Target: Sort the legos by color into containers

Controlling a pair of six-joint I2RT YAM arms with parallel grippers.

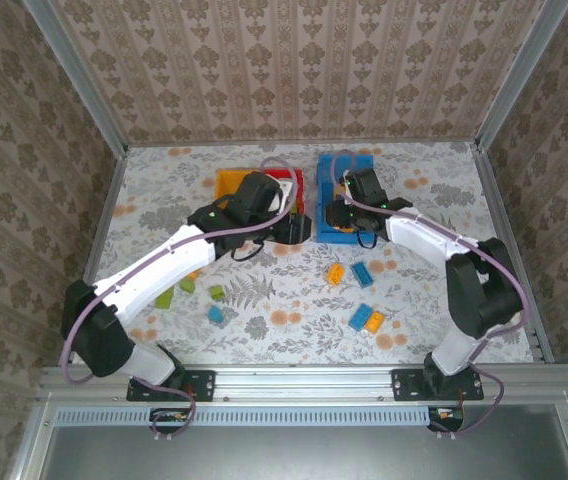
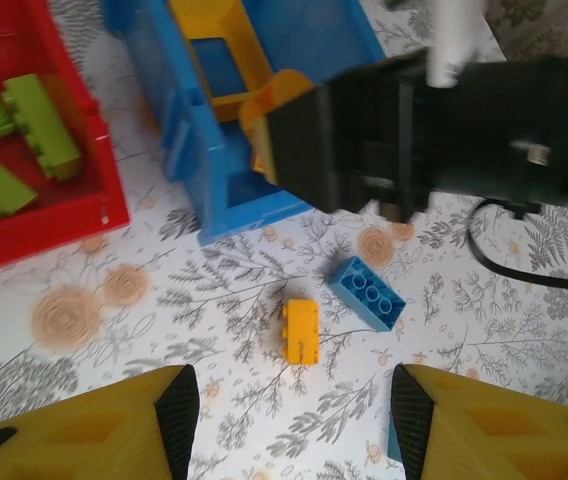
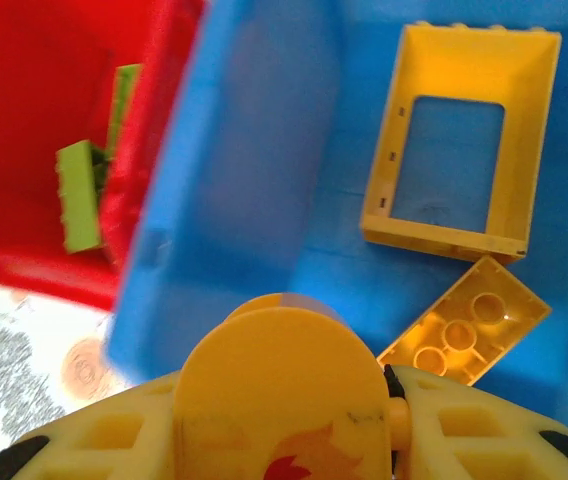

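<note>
The left gripper (image 2: pixel 294 405) was held high over the floral table (image 2: pixel 164 300), its jaws standing apart and nothing caught between the black pads (image 2: pixel 177 410). Beneath it an orange-yellow brick (image 2: pixel 301 330) was seen lying on the cloth, with a blue brick (image 2: pixel 366 292) just beside it to the right.

The right gripper (image 3: pixel 284 425) was positioned over the blue bin (image 3: pixel 234 150) and was clamped on a yellow rounded piece (image 3: pixel 274 365) marked with a red-orange flame shape. On the floor of that bin a yellow window frame (image 3: pixel 384 150) was laid flat, and a yellow brick (image 3: pixel 464 325) was turned hollow side up just beside the frame's corner.

The red bin (image 2: pixel 104 190) was set just to the left of the blue one, a strip of cloth showing between them, and three lime-green bricks (image 2: pixel 39 125) were gathered inside it. From overhead, the yellow-orange bin (image 1: pixel 229 180) was placed just to the left of the red one, partly hidden by the left arm (image 1: pixel 164 265).

Other pieces were scattered on the near half of the table: a green brick (image 1: pixel 217 293) and a small blue brick (image 1: pixel 215 314) beside the left arm, and a blue-and-orange pair (image 1: pixel 368 319) lying side by side nearer the right arm (image 1: pixel 434 240).
</note>
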